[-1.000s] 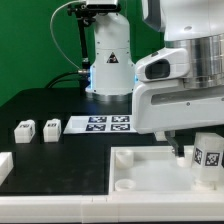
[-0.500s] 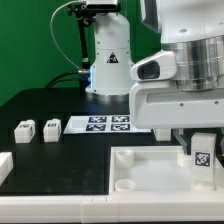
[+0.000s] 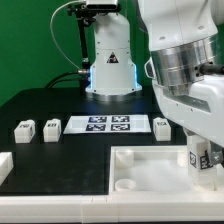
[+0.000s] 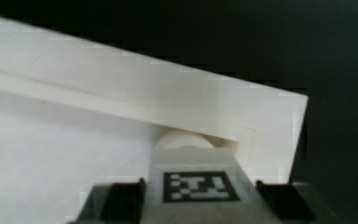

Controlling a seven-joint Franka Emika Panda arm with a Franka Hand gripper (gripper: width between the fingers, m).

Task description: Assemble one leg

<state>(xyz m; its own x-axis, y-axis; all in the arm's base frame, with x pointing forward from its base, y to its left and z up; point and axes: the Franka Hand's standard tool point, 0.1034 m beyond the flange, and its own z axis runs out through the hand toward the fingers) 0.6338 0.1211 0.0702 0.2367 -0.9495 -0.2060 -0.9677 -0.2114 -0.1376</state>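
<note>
My gripper is shut on a leg, a small white block with a black-and-white tag. It holds the leg upright over the near corner of the large white panel on the exterior view's right. In the wrist view the leg sits between my two dark fingers, and my gripper is above the panel, with a round corner socket just beyond the leg's end. I cannot tell whether the leg touches the socket. Three more legs lie on the black table.
The marker board lies behind the panel. Two round sockets show on the panel's side at the exterior view's left. Another white part sits at that view's left edge. The robot base stands at the back.
The wrist has turned about the held leg and the hand has swung toward the exterior view's right, uncovering the leg beside the marker board. The held leg stays over the same panel corner.
</note>
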